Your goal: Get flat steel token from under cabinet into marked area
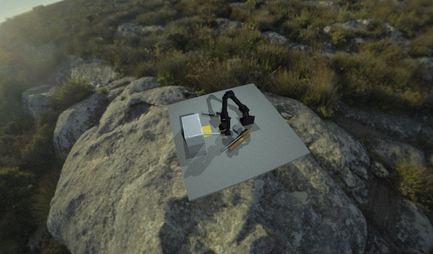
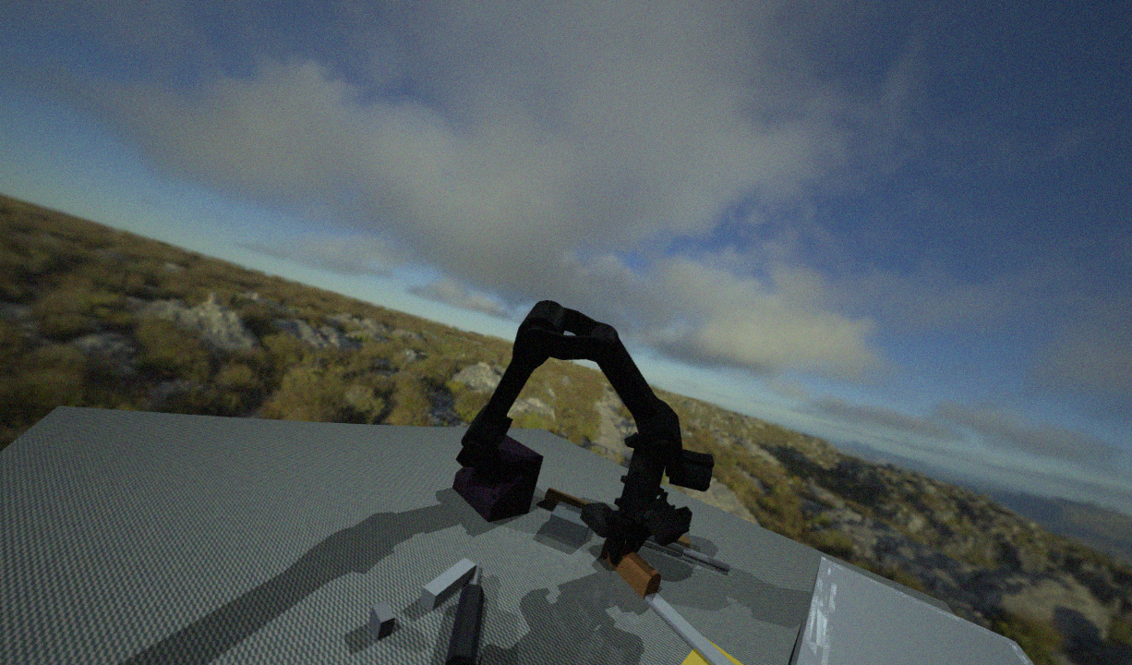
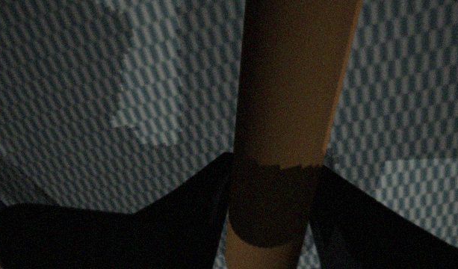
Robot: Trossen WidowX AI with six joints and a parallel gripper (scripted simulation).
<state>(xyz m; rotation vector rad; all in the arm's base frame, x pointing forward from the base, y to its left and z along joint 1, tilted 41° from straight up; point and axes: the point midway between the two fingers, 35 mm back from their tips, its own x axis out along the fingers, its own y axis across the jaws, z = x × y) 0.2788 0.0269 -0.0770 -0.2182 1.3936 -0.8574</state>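
Observation:
My gripper [image 1: 226,133] [image 2: 618,554] [image 3: 268,166] is shut on the orange-brown handle [image 1: 223,133] [image 2: 638,574] [image 3: 288,86] of a long tool, low over the table. The tool's light grey shaft [image 1: 213,133] [image 2: 681,628] crosses over the yellow marked area [image 1: 206,129] [image 2: 696,658] to the front edge of the white cabinet [image 1: 191,123] [image 2: 909,620]. I cannot tell whether its tip reaches under the cabinet. The token cannot be made out in any view; the vent slots are not visible either.
A wooden bar [image 1: 239,140] and a grey rod [image 1: 229,145] lie side by side beyond the gripper, away from the cabinet. A dark-handled tool [image 2: 466,620] with a pale grey block [image 2: 448,584] lies on the other side. The arm stands on a purple base [image 1: 247,120] [image 2: 516,483].

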